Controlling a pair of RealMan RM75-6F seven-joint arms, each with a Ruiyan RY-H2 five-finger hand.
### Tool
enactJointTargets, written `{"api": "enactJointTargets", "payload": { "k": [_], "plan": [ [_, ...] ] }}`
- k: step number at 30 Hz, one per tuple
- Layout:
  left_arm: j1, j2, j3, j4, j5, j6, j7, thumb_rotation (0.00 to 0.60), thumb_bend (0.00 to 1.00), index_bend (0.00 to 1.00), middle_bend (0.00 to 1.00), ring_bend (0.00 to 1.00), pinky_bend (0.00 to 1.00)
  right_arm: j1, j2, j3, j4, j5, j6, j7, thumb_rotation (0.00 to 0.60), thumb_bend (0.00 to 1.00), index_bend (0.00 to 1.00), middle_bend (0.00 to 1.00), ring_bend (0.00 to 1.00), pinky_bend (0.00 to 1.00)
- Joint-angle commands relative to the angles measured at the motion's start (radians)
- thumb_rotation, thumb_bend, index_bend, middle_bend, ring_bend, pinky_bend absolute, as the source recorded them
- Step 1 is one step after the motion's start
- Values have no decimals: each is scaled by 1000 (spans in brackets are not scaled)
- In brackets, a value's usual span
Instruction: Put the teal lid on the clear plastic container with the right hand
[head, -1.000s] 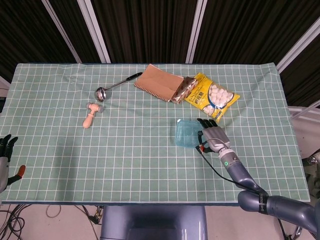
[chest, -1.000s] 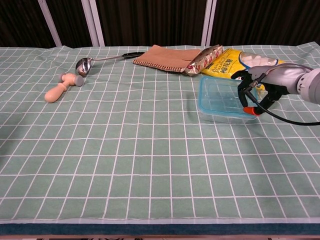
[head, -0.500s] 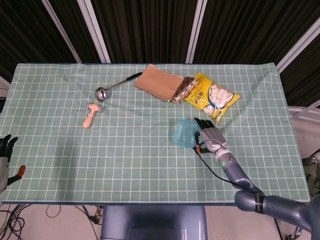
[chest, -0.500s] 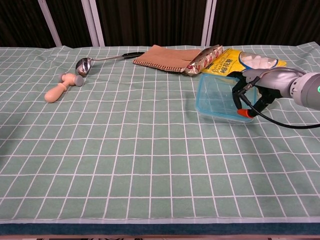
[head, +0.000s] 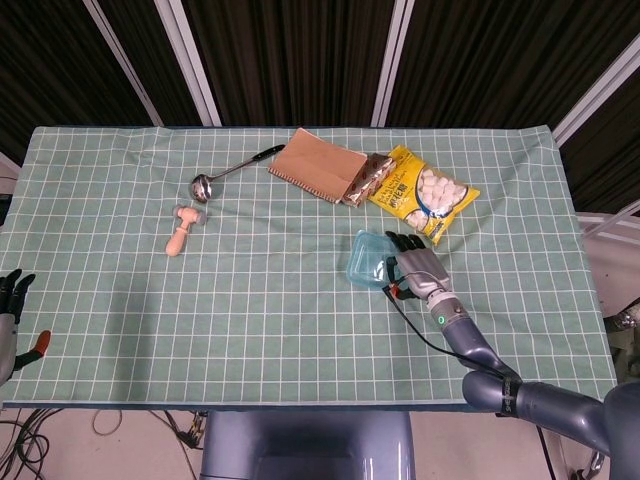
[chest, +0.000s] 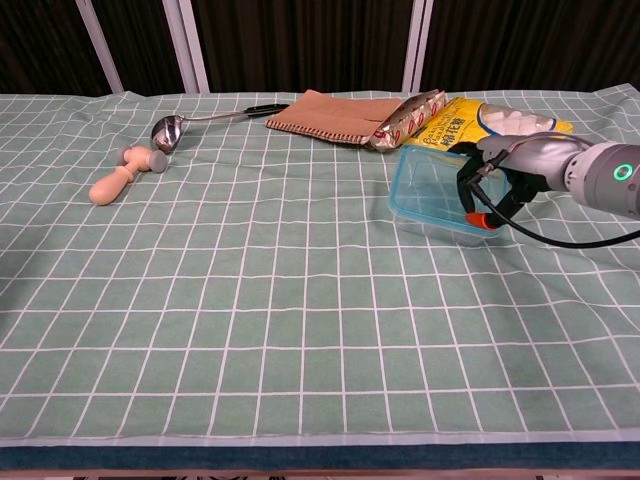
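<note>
The clear plastic container (head: 366, 260) with its teal lid lies right of the table's middle, and I cannot tell the lid apart from the box. In the chest view the container (chest: 430, 185) is tilted, its far side raised off the cloth and its near edge down. My right hand (head: 418, 270) grips the right edge, fingers curled over the teal rim (chest: 478, 190). The right hand (chest: 503, 172) has an orange thumb tip and a black cable. My left hand (head: 10, 297) is held well above the table's left edge, fingers apart and holding nothing.
Just behind the container lie a yellow snack bag (head: 422, 196), a brown notebook (head: 318, 164) and a shiny packet (head: 366, 180). A metal ladle (head: 222, 173) and a wooden pestle (head: 182, 229) lie at the far left. Green checked cloth (head: 250, 310) covers the table.
My right hand has shifted the container a little to the left and tipped it towards its near edge. The left hand has not moved.
</note>
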Motion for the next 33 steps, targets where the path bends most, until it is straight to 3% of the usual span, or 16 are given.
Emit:
{"api": "enactJointTargets", "payload": {
  "k": [1, 9, 11, 15, 17, 21, 24, 30, 33],
  "plan": [
    [0, 0, 0, 0, 0, 1, 0, 600, 331, 88, 0, 0, 0, 5, 2, -3, 2, 10, -10, -6, 600, 568, 672, 0, 0, 0],
    [0, -1, -1, 0, 1, 3, 1, 600, 332, 88, 0, 0, 0, 8, 10, 12, -20, 7, 9, 5, 600, 569, 649, 0, 0, 0],
    [0, -1, 0, 1, 2, 3, 1, 600, 332, 88, 0, 0, 0, 7, 20, 29, -35, -4, 29, 16, 600, 567, 510, 0, 0, 0],
    [0, -2, 1, 4, 5, 4, 0, 600, 332, 88, 0, 0, 0, -2, 55, 75, -85, -34, 86, 58, 600, 447, 103, 0, 0, 0],
    [0, -2, 1, 4, 6, 4, -1, 600, 332, 88, 0, 0, 0, -9, 74, 94, -112, -43, 107, 80, 600, 408, 19, 0, 0, 0],
    [1, -2, 3, 7, 13, 6, -2, 600, 332, 88, 0, 0, 0, -37, 133, 117, -176, -73, 164, 105, 600, 397, 0, 0, 0, 0],
    [0, -4, 3, 10, 18, 10, -1, 600, 331, 87, 0, 0, 0, -72, 188, 106, -235, -100, 209, 101, 600, 397, 0, 0, 0, 0],
    [1, -10, 6, 28, 51, 31, -1, 600, 332, 86, 0, 0, 0, -207, 312, 8, -356, -247, 370, 77, 600, 381, 0, 0, 0, 0],
    [3, -12, 7, 40, 72, 46, -6, 600, 332, 85, 0, 0, 0, -299, 350, -67, -372, -359, 474, 104, 600, 366, 0, 0, 0, 0]
  ]
}}
